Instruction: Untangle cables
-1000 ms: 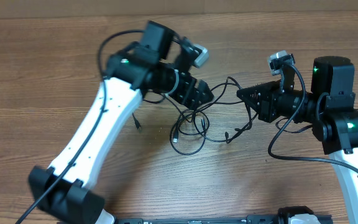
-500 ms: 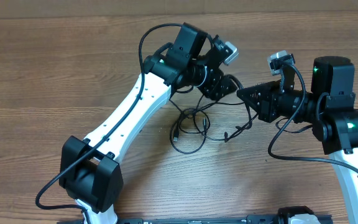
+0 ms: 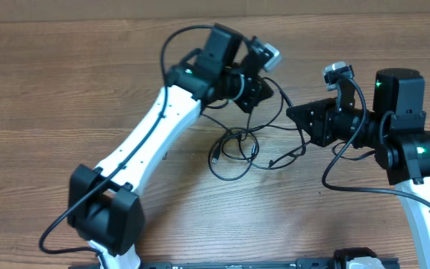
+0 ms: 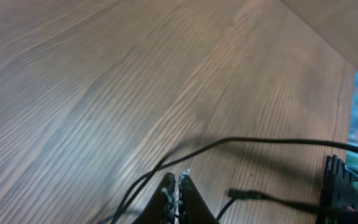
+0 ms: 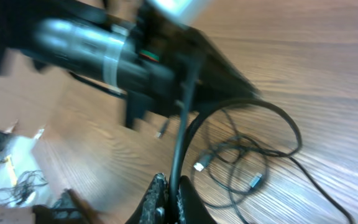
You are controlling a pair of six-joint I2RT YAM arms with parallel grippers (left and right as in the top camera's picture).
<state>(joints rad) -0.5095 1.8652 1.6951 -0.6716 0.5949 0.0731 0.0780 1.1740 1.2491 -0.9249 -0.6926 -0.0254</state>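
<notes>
The cables (image 3: 234, 149) are thin black cords lying in a loose tangle on the wood at the table's centre, with a small plug (image 3: 215, 158) at the tangle's left. From the tangle one strand rises to my right gripper (image 3: 288, 112), which is shut on it. In the right wrist view that strand (image 5: 182, 124) stands up between the pads of the right gripper (image 5: 169, 183). My left gripper (image 3: 269, 88) sits just up and left of the right one. In the left wrist view the left gripper (image 4: 176, 176) is shut, and a strand (image 4: 260, 141) crosses right at its tips.
The left arm's white link (image 3: 148, 142) slants across the table's left half. A cardboard wall (image 3: 66, 9) lines the far edge. The right arm's base (image 3: 424, 149) stands at the right. Another loose plug end (image 4: 235, 194) lies near the left arm.
The left arm swung right from the tangle's left side to the strand beside the right gripper, and its jaws closed from wide open. The tangle shifted slightly. The right arm stayed still.
</notes>
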